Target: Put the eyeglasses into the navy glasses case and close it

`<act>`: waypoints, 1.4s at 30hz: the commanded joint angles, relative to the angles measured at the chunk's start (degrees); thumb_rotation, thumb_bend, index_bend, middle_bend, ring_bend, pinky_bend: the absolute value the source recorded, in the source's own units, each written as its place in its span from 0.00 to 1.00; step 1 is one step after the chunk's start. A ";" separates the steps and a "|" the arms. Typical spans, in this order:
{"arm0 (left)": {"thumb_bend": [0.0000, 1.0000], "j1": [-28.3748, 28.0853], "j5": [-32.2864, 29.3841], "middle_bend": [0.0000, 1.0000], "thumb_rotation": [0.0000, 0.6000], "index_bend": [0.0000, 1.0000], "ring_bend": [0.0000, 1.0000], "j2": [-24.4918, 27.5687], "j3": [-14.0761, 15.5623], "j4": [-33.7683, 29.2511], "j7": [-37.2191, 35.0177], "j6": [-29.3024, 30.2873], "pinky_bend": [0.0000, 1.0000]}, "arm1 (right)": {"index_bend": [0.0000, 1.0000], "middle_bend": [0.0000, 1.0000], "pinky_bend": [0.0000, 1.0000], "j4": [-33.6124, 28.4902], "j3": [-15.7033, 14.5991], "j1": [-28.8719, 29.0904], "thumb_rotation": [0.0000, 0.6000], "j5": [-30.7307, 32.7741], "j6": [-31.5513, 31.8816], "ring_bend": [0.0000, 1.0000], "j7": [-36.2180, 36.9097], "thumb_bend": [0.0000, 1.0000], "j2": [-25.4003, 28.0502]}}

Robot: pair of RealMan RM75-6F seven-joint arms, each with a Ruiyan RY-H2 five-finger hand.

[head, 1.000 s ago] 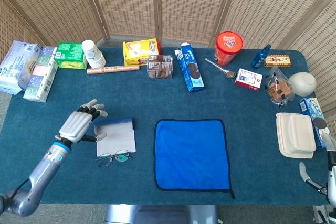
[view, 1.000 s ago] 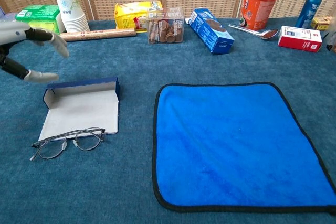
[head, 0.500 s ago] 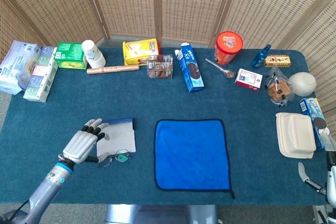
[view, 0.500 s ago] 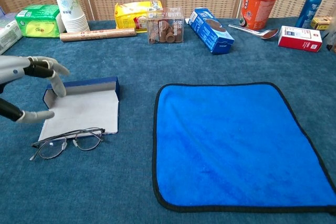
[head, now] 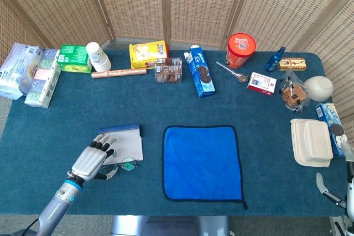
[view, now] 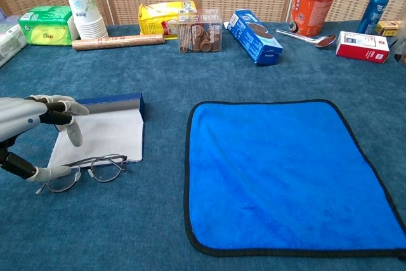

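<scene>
the chest view shows the thin wire-framed eyeglasses [view: 89,171] almost whole; the head view half hides them under the left hand [head: 94,161]. that hand hovers empty with fingers spread, thumb beside the left lens, before the open navy glasses case [view: 101,132].

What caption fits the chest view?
Left hand reaches over eyeglasses lying before the open navy glasses case.

Left hand [head: 93,161]: silver-grey shell on the back, black finger segments w/ pale grey tips. Wrist has a bright blue band, then a smooth grey tubular forearm. Right hand [head: 344,183]: only pale grey bits w/ black parts show at frame edge.
</scene>
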 commanded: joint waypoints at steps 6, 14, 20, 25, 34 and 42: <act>0.24 0.92 0.01 0.12 0.70 0.38 0.00 -2.65 -0.85 1.86 2.25 0.83 0.03 | 0.07 0.13 0.09 0.41 0.10 -0.37 0.56 0.25 0.45 0.00 0.80 0.37 0.10; 0.25 1.51 -0.59 0.13 0.70 0.42 0.00 -5.30 -1.63 3.47 3.19 0.59 0.03 | 0.07 0.13 0.09 0.89 0.16 -0.85 0.56 0.50 0.93 0.00 2.38 0.37 0.30; 0.26 2.06 -0.37 0.13 0.70 0.43 0.00 -6.29 -1.80 4.13 3.44 0.80 0.03 | 0.06 0.13 0.09 1.22 0.19 -1.05 0.56 0.71 0.98 0.00 3.19 0.37 0.32; 0.26 2.31 -0.03 0.13 0.70 0.44 0.00 -6.40 -1.91 4.00 4.10 0.98 0.03 | 0.06 0.13 0.09 1.33 0.26 -1.35 0.56 0.35 1.70 0.00 4.57 0.37 0.34; 0.30 2.83 0.41 0.13 0.70 0.46 0.00 -6.70 -2.07 4.25 4.74 1.28 0.03 | 0.06 0.13 0.09 1.97 0.35 -1.59 0.56 0.03 2.32 0.00 5.45 0.37 0.01; 0.30 3.21 0.47 0.13 0.71 0.46 0.00 -7.41 -2.23 4.73 5.31 1.21 0.03 | 0.06 0.13 0.09 2.13 0.47 -1.80 0.56 0.20 2.47 0.00 6.20 0.37 0.17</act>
